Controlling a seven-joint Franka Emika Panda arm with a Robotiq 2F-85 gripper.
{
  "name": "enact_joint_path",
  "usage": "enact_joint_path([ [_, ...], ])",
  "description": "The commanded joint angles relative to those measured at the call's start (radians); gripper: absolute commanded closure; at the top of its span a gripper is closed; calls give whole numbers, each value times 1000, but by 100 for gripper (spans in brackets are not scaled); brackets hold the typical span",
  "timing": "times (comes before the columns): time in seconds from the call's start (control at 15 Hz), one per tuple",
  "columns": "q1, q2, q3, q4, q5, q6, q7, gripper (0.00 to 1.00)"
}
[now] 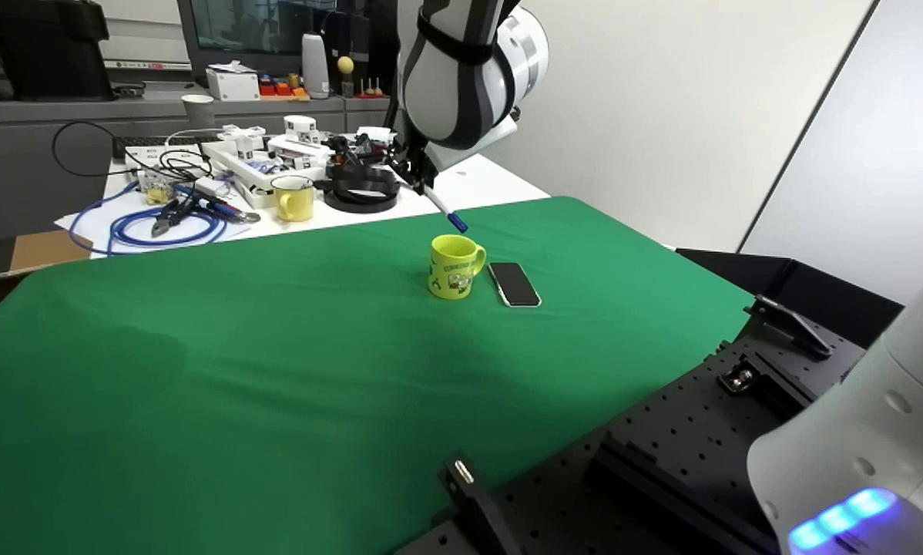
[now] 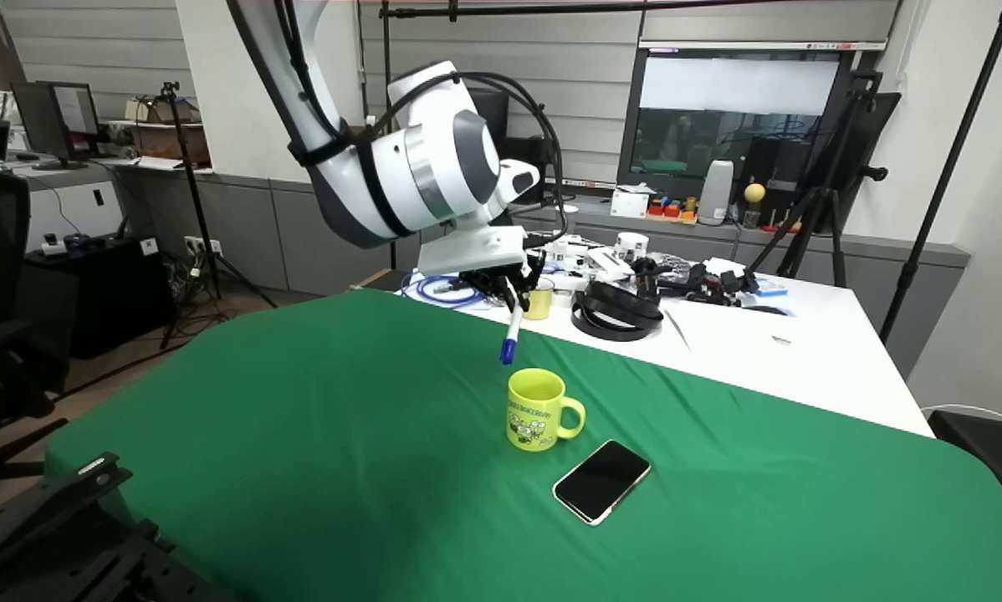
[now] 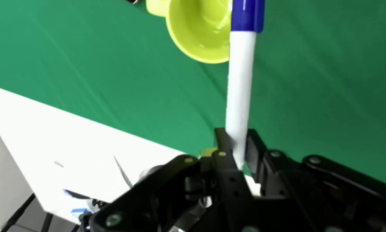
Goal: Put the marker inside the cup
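Note:
The marker is a white stick with a dark blue cap [image 1: 441, 204] [image 2: 512, 330] [image 3: 239, 83]. My gripper [image 1: 414, 171] [image 2: 508, 288] [image 3: 235, 138] is shut on its white end. The marker tilts with the blue cap pointing down and away from the fingers. The yellow-green cup [image 1: 450, 271] [image 2: 534, 414] [image 3: 201, 38] stands upright on the green cloth, its opening up. In both exterior views the cap is in the air above the cup's rim level, apart from it. In the wrist view the cap overlaps one side of the cup's opening, and the cup's inside looks empty.
A dark phone [image 1: 515, 284] [image 2: 602, 482] lies flat beside the cup's handle. Behind the green cloth [image 1: 300, 347], a white table [image 2: 743, 355] carries another yellow mug [image 1: 294, 204], black rings [image 2: 616, 311], blue cable and tools. A wall stands beside the table.

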Motion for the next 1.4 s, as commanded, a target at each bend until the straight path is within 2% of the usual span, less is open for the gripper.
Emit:
enact_joint_path([
  [0.0,234,111,-235,-24,86,117,46,96],
  [0.07,278,149,-273,-27,135,124,27,96],
  [0.13,286,158,-268,-30,171,85,0,96],
  [0.2,233,102,-218,-29,174,82,-45,82],
  [0.4,280,158,-242,-30,212,82,-41,82],
  [0.8,279,164,-250,-29,212,82,-41,82],
  [0.87,279,164,-251,-29,212,82,-41,96],
  [0.93,286,182,-263,-26,230,113,-31,96],
  [1.33,236,221,-214,-2,358,257,-81,96],
])
